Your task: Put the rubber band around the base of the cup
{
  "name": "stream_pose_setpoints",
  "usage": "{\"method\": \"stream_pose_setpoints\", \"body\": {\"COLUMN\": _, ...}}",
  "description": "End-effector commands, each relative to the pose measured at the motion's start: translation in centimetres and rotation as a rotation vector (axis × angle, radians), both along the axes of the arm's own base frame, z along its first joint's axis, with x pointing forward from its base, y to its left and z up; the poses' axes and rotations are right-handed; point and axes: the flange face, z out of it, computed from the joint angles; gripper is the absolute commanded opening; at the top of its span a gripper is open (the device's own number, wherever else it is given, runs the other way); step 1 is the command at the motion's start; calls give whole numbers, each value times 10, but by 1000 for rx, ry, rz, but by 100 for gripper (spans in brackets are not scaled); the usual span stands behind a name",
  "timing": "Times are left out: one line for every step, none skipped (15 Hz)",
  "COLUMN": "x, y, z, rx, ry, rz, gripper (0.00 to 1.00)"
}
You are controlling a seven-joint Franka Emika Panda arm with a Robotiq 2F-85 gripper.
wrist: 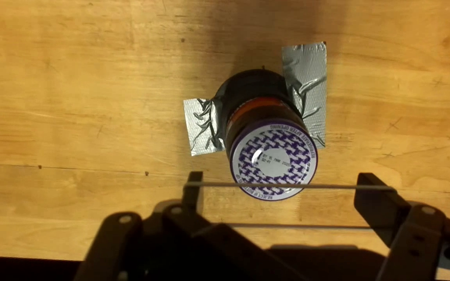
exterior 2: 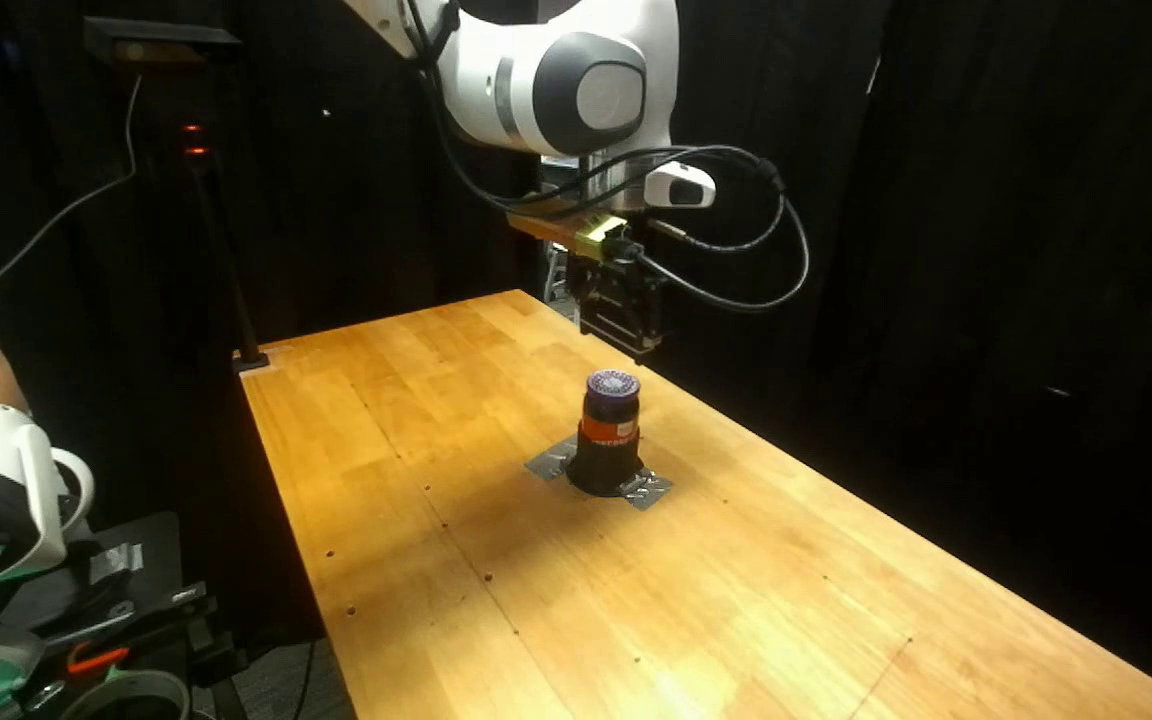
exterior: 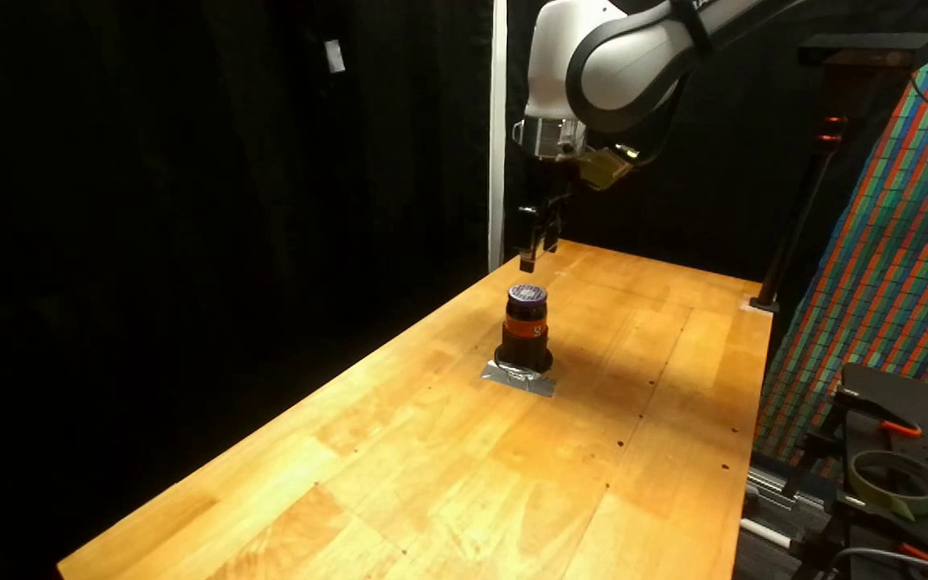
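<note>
The cup point(exterior: 526, 328) is a dark jar-like cylinder with an orange-red stripe and a purple-white lid. It stands upright in a black base, also in an exterior view point(exterior 2: 609, 430). In the wrist view its lid point(wrist: 275, 162) faces up. My gripper point(wrist: 280, 181) is open, with the thin rubber band point(wrist: 330, 187) stretched around both spread fingers in two strands. One strand crosses the near part of the lid in the wrist view. In both exterior views the gripper point(exterior: 539, 259) point(exterior 2: 618, 342) is above the lid, apart from it. The rubber band is too thin to make out there.
Grey tape strips point(wrist: 307, 89) point(exterior: 517, 379) hold the black base to the wooden table point(exterior 2: 416, 400). A black post point(exterior: 794, 217) stands at a table corner. A dark side stand with a tape roll point(exterior: 895, 483) is beside the table. Dark curtains hang behind.
</note>
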Motion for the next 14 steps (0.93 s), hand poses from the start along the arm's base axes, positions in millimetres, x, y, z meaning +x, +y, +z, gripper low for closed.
{"method": "stream_pose_setpoints", "body": {"x": 16, "y": 10, "z": -18, "rx": -3, "ry": -41, "rz": 4, "gripper": 100}}
{"method": "stream_pose_setpoints", "body": {"x": 17, "y": 14, "z": -26, "rx": 4, "ry": -44, "rz": 8, "gripper": 100}}
{"method": "stream_pose_setpoints", "body": {"x": 18, "y": 16, "z": -30, "rx": 10, "ry": -53, "rz": 11, "gripper": 100}}
{"method": "stream_pose_setpoints", "body": {"x": 19, "y": 18, "z": -36, "rx": 13, "ry": -58, "rz": 15, "gripper": 100}}
{"method": "stream_pose_setpoints", "body": {"x": 20, "y": 20, "z": -41, "rx": 9, "ry": -68, "rz": 15, "gripper": 100}}
{"method": "stream_pose_setpoints", "body": {"x": 21, "y": 20, "z": -46, "rx": 7, "ry": -71, "rz": 18, "gripper": 100}}
{"method": "stream_pose_setpoints", "body": {"x": 23, "y": 19, "z": -51, "rx": 5, "ry": -78, "rz": 19, "gripper": 100}}
{"method": "stream_pose_setpoints", "body": {"x": 25, "y": 19, "z": -54, "rx": 5, "ry": -95, "rz": 20, "gripper": 100}}
{"method": "stream_pose_setpoints", "body": {"x": 26, "y": 19, "z": -58, "rx": 5, "ry": -105, "rz": 19, "gripper": 100}}
{"method": "stream_pose_setpoints", "body": {"x": 28, "y": 18, "z": -61, "rx": 4, "ry": -111, "rz": 18, "gripper": 100}}
{"method": "stream_pose_setpoints", "body": {"x": 29, "y": 17, "z": -64, "rx": 1, "ry": -112, "rz": 18, "gripper": 100}}
{"method": "stream_pose_setpoints", "body": {"x": 29, "y": 16, "z": -67, "rx": -3, "ry": -110, "rz": 17, "gripper": 100}}
{"method": "stream_pose_setpoints", "body": {"x": 29, "y": 14, "z": -71, "rx": -4, "ry": -103, "rz": 15, "gripper": 100}}
{"method": "stream_pose_setpoints", "body": {"x": 30, "y": 13, "z": -74, "rx": -7, "ry": -96, "rz": 15, "gripper": 100}}
